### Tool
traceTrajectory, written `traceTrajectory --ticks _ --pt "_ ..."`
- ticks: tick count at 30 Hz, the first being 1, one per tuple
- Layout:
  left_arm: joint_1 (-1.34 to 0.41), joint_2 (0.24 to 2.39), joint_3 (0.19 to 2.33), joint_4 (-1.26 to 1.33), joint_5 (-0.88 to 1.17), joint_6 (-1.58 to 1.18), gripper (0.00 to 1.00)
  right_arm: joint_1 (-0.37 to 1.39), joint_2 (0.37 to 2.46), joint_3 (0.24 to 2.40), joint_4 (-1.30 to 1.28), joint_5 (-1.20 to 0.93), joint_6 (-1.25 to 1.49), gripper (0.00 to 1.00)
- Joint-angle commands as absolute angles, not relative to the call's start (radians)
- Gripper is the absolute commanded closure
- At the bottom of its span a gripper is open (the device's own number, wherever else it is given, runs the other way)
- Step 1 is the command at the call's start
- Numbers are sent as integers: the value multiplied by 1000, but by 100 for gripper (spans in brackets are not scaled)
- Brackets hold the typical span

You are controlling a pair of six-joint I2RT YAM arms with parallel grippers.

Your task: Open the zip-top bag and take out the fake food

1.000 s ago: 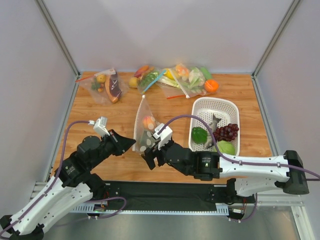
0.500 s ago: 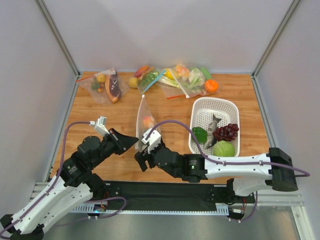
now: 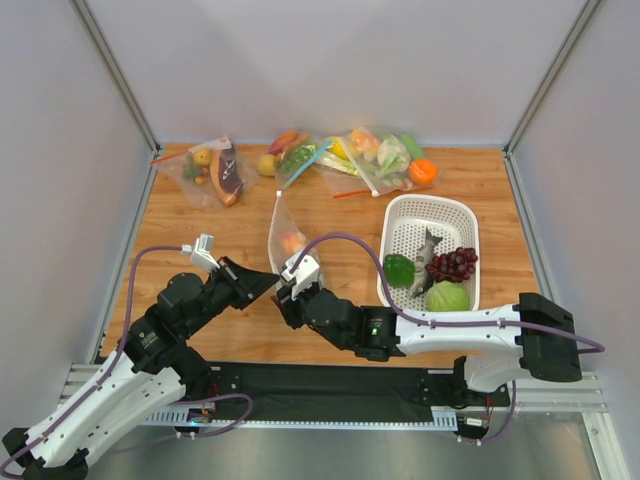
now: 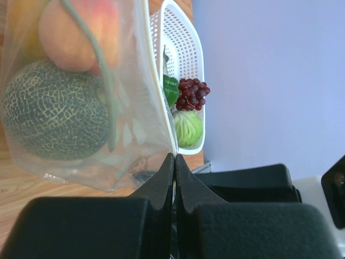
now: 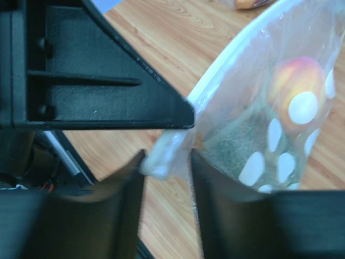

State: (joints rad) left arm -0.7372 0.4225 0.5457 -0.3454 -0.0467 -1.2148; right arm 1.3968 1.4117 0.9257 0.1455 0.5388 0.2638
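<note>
Right tool (image 5: 167,162) has swung left to the near corner of the bag (image 5: 259,118) on the tabletop (image 3: 500,200), jaws half-closed round it, left tool (image 4: 173,162) pinched shut on its lip, and slick film could slip when pulled.

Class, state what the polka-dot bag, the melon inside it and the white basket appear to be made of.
The zip-top bag: thin clear plastic film, glossy; contents show through, it creases. The melon: probably moulded plastic, matt; raised net pattern. The basket: rigid white plastic, smooth; regular perforated walls.
</note>
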Motion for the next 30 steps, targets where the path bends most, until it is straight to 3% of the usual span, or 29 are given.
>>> traceTrajectory --ticks 1,5,6,11,15,19,25,30 --pt "-739 414 561 -293 -18 -1223 100 1384 1422 907 222 597 275 73" --pt "-739 420 554 -288 -5 -1209 100 1382 1390 874 247 612 262 99" --pt "-739 420 552 -288 -5 -1207 100 1382 1382 853 255 615 256 100" --pt "-739 413 557 -317 -26 -1177 77 1382 1312 807 264 617 233 100" --pt "-739 408 558 -333 -54 -1157 73 1381 1269 779 256 612 229 100" --pt "-739 434 568 -342 -83 -1120 54 1381 1246 764 238 597 238 100" --pt "-738 547 621 -327 -98 -1002 41 1381 1224 735 225 552 268 100" --pt "-738 655 715 -319 -120 -927 38 1385 1197 718 199 523 285 100"
